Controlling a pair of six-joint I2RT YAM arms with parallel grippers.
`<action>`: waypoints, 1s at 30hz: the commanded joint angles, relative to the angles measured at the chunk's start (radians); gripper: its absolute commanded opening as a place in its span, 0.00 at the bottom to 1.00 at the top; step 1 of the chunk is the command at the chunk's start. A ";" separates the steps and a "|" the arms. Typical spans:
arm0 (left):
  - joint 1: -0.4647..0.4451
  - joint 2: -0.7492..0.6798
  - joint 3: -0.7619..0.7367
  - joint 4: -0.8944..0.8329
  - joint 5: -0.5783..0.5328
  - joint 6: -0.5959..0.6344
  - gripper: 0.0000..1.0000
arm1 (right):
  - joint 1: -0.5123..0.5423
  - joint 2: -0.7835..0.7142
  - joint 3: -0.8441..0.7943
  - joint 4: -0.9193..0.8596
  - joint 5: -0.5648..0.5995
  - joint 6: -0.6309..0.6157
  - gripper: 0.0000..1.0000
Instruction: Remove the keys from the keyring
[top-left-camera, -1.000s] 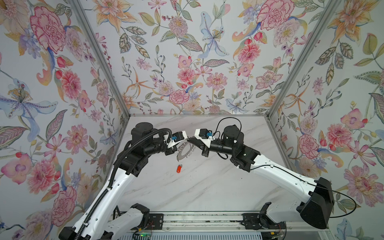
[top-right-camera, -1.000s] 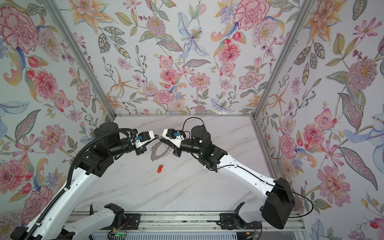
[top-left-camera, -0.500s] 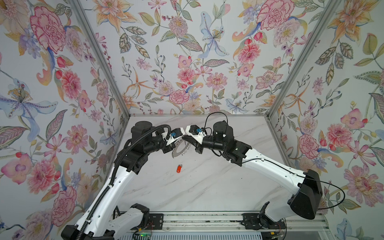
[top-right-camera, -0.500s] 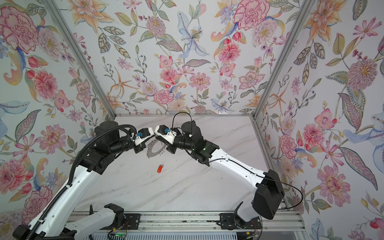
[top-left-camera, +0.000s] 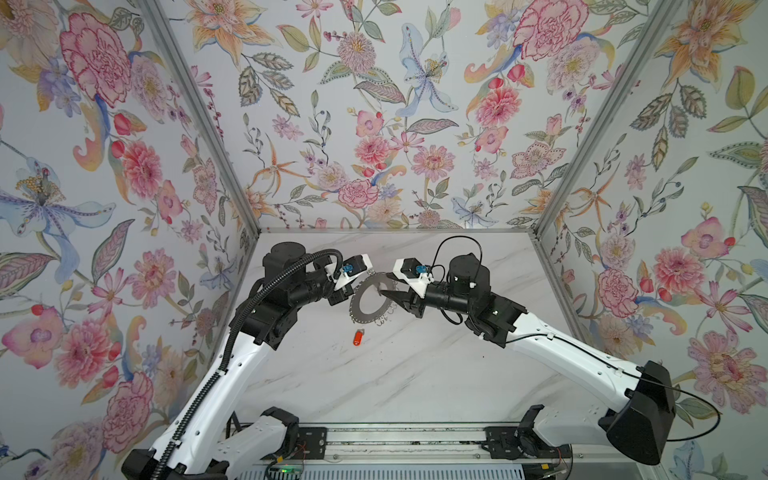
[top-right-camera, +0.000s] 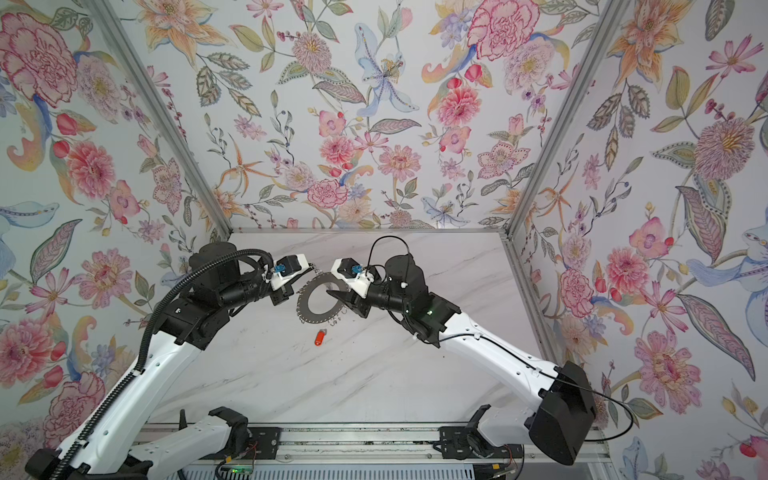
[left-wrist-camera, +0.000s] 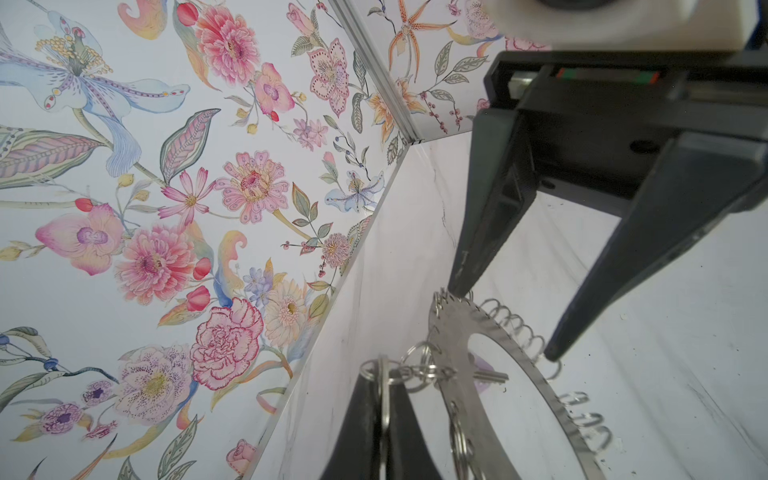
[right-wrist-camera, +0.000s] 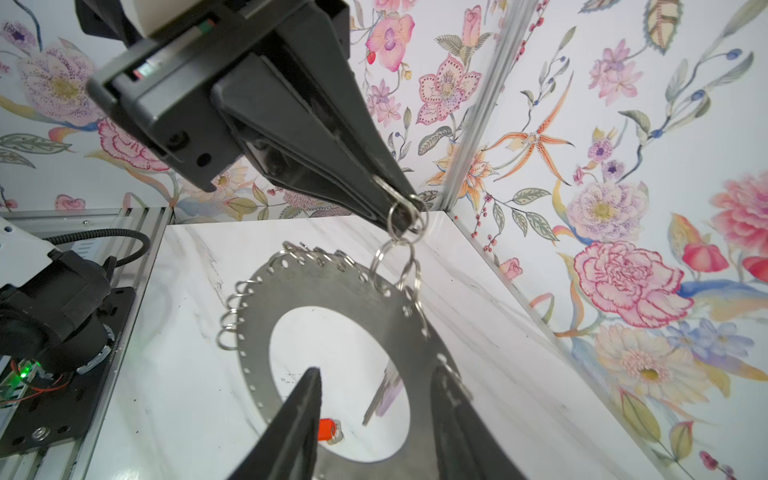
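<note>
The left pincer was clamped on a small wire loop holding the large flat silver keyring, whose rim sat between the right pincer's parted jaws, above an orange-red oblong plastic fob.

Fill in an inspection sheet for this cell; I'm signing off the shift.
Surface: white marble tabletop, grey-veined.
Job's things: large flat silver metal keyring hangs tilted; orange-red oblong plastic fob lies loose on the tabletop; pale lilac tag with silver key shows blurred through the keyring's hole.
Clutter: nothing seen.
Grippers: left gripper shut on a small split ring chained to the keyring; right gripper open at its rim.
Cables: black corrugated conduit on left arm; thin black cable looped over right wrist.
Surroundings: floral-papered walls.
</note>
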 joint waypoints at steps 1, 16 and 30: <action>-0.007 -0.009 -0.014 0.046 -0.026 -0.039 0.00 | -0.007 -0.048 -0.051 0.078 0.017 0.081 0.46; -0.009 -0.033 -0.058 0.059 -0.064 -0.016 0.00 | -0.020 0.003 -0.028 0.148 -0.075 0.128 0.41; -0.015 -0.021 -0.057 0.085 -0.133 -0.119 0.00 | 0.071 0.066 -0.050 0.287 0.143 0.106 0.32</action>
